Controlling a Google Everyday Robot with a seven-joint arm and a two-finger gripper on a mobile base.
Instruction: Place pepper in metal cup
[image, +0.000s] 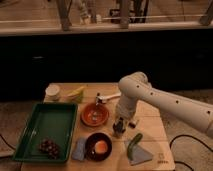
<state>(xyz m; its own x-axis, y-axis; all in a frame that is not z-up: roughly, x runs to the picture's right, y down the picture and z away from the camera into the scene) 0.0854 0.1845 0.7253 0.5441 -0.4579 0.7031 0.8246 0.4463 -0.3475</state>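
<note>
Wooden table (156, 134) before a dark counter: the gripper (119, 128) hangs low over its middle (open or closed, I cannot tell), just right of a red bowl (95, 115). Near and right of it the pepper (134, 143) lies free, its near end on a grey cloth (140, 156). A dark bowl (98, 146) sits near-left, a green tray (47, 121) farther left.

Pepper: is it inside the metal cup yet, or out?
Out. The pepper lies flat on the table, beside the gripper, which hangs low over the tabletop.
</note>
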